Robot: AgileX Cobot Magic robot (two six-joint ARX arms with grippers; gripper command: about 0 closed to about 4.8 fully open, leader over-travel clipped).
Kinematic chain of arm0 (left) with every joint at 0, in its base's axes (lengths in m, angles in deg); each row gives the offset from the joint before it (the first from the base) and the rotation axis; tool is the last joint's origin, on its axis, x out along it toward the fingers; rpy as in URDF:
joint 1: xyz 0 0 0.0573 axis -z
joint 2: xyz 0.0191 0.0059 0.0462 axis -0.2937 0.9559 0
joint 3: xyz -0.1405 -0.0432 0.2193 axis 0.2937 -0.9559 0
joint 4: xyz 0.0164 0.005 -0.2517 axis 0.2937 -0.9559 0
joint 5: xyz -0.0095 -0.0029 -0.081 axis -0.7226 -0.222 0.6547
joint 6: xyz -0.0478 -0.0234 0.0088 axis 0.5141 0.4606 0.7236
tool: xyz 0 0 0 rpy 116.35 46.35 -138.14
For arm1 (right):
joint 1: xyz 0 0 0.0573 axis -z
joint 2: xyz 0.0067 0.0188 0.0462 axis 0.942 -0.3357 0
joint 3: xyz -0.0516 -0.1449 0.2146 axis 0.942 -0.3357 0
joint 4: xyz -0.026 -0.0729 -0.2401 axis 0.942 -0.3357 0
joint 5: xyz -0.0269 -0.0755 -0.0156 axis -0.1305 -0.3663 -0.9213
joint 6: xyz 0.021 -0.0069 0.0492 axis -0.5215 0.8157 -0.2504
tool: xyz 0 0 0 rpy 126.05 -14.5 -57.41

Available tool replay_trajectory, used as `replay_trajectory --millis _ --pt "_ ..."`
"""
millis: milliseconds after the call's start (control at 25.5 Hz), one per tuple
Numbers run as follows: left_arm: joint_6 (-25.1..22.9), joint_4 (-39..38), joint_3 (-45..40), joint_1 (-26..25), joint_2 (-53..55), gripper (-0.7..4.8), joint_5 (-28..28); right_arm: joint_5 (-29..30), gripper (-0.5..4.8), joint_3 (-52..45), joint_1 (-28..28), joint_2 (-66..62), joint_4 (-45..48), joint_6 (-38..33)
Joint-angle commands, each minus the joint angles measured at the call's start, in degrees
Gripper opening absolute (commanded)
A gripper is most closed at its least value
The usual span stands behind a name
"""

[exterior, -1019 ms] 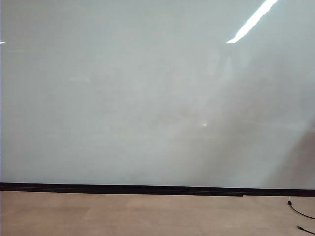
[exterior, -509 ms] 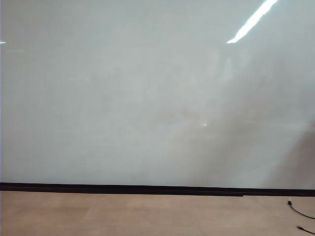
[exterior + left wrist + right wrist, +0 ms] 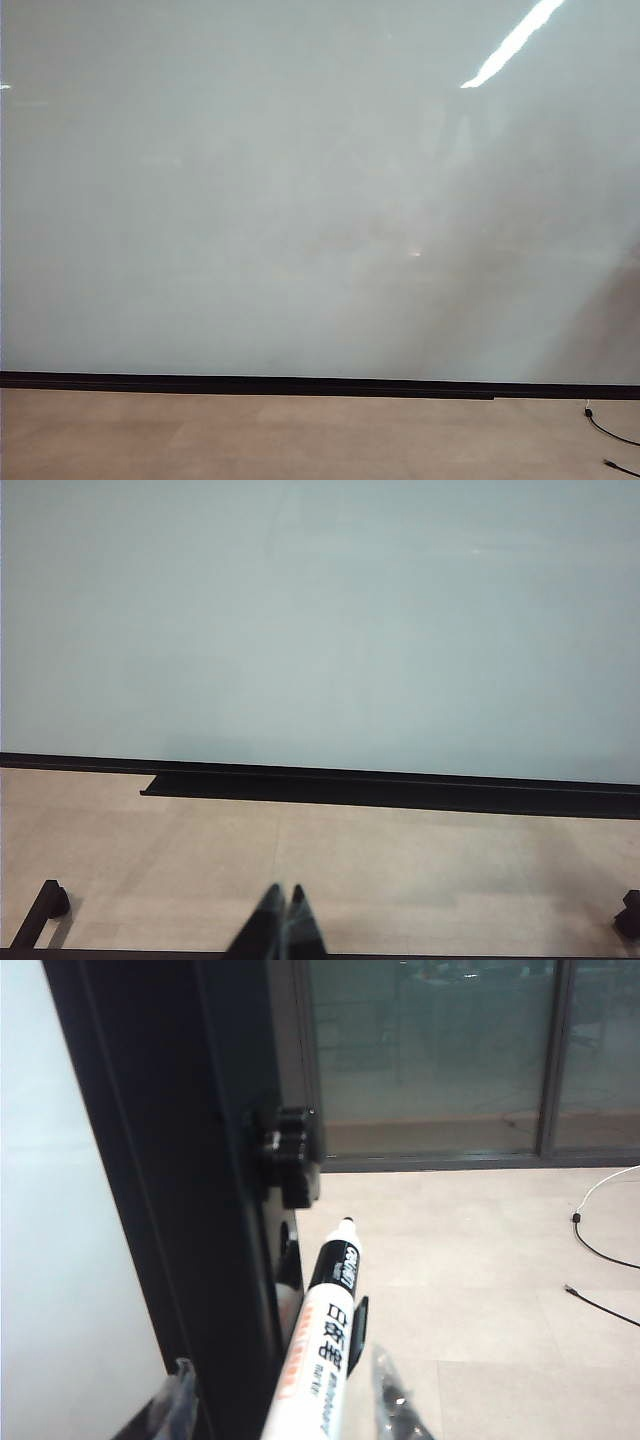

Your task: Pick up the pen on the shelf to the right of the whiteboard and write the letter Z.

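the whiteboard (image 3: 250, 200) looks glossy and smooth, mirroring a ceiling light; its bottom strip (image 3: 250, 383) is matt black; the floor (image 3: 300, 440) is matt tan; the pen (image 3: 325, 1350) is smooth white plastic with black print; the right gripper's fingers (image 3: 390, 1405) look translucent plastic

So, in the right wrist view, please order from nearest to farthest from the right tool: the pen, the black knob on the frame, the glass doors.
1. The pen: between the fingers of the right tool.
2. The black knob: on the dark frame beside the pen, beyond its tip.
3. The glass doors: far across the floor.
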Motion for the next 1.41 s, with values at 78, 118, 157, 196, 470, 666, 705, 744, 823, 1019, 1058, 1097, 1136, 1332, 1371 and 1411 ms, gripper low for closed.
replay_trajectory --millis 78,118,157,196,470,666,705,744,823,1019,1058,1097,1136,1332,1371,1411 --pt "-0.26 0.63 0.13 0.0 0.02 -0.04 0.02 0.17 2.29 0.9 0.02 0.31 0.98 -0.09" --pt "-0.26 0.63 0.13 0.0 0.02 -0.04 0.0 0.11 2.29 0.98 0.02 0.35 1.01 -0.07" --pt "-0.26 0.63 0.13 0.0 0.02 -0.05 0.0 -0.07 2.29 0.98 -0.02 0.55 0.98 -0.07" --pt "-0.26 0.61 0.13 0.0 0.02 -0.04 0.0 -0.04 2.29 0.98 -0.02 0.55 1.01 -0.07" --pt "-0.26 0.63 0.13 0.0 0.02 -0.05 0.02 -0.04 2.28 0.96 0.0 0.55 0.98 -0.09" --pt "-0.26 0.63 0.13 0.0 0.02 -0.05 0.02 -0.07 2.09 0.81 0.0 0.52 0.96 -0.11" --pt "-0.26 0.63 0.13 0.0 0.02 -0.04 0.02 -0.07 2.07 0.79 0.0 0.52 0.96 -0.13" --pt "-0.26 0.63 0.13 0.0 0.02 -0.05 0.02 -0.04 2.07 0.79 0.0 0.52 0.96 -0.11" --pt "-0.26 0.63 0.13 0.0 0.02 -0.04 0.02 -0.04 2.08 0.76 0.0 0.5 0.94 -0.13" --pt "-0.26 0.63 0.13 0.0 0.02 -0.05 0.02 -0.17 2.11 0.52 0.0 0.39 0.81 -0.13" --pt "-0.26 0.63 0.13 0.0 0.02 -0.04 0.02 -0.17 2.11 0.52 0.02 0.39 0.81 -0.13" --pt "-0.26 0.63 0.13 0.0 0.02 -0.05 0.0 -0.22 2.11 0.5 0.02 0.39 0.81 -0.11" --pt "-0.26 0.63 0.13 0.0 0.02 -0.05 0.02 -0.24 2.11 0.46 0.0 0.39 0.81 -0.11" --pt "-0.26 0.63 0.13 0.0 0.02 -0.05 0.0 -0.72 2.1 0.11 0.04 0.2 0.7 -0.11" --pt "-0.26 0.63 0.13 0.0 0.02 -0.04 0.02 -0.94 2.1 0.02 0.04 0.17 0.7 -0.11" --pt "-0.26 0.63 0.13 0.0 0.02 -0.05 0.02 -0.94 2.11 -0.04 0.04 0.15 0.7 -0.11"
